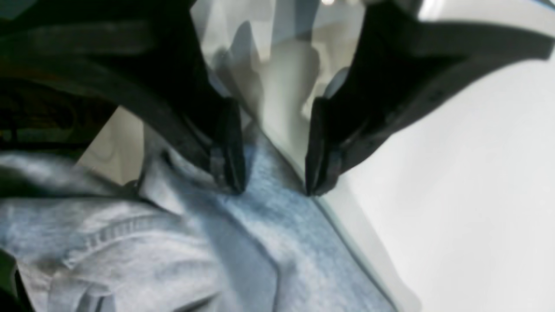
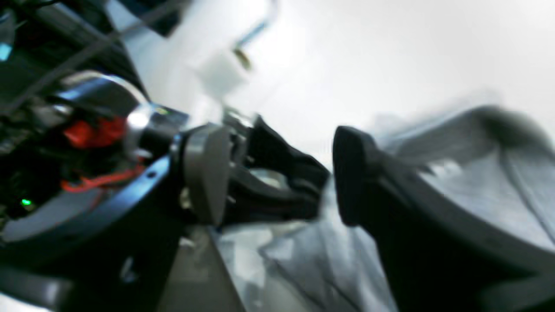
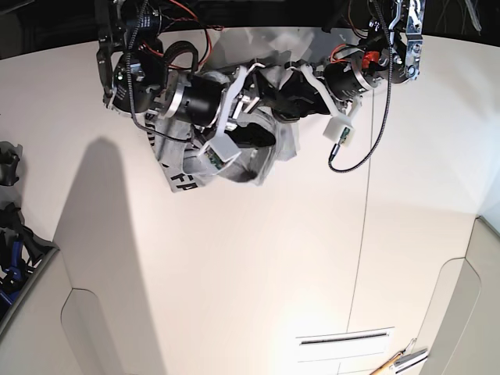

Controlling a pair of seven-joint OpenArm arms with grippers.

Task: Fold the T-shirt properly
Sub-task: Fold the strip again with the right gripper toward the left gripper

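From where I sit, the T-shirt (image 3: 178,162) lies in a rumpled heap near the table's (image 3: 234,281) far edge, left of centre in the base view, with a bit of its black lettering showing at the heap's near left corner. Both arms work over it. The left jaws (image 1: 275,188) stand parted, one finger against the grey cloth and the other at the cloth's border beside the bare white top; nothing is pinched between them. The right jaws (image 2: 279,177) are parted too, and I see no fabric caught there, though that view is blurred.

I expect the cotton to be light and limp, with enough grip not to slide much, and no risk of breaking. It will sag and wrinkle rather than hold a shape, so a single pinch would only drag up a peak. I'd judge folding hardly begun: the shirt wants spreading first. I would take it near two corners, hem or shoulders, catching the edge shallowly, and draw the arms apart evenly, minding that they don't knock together.
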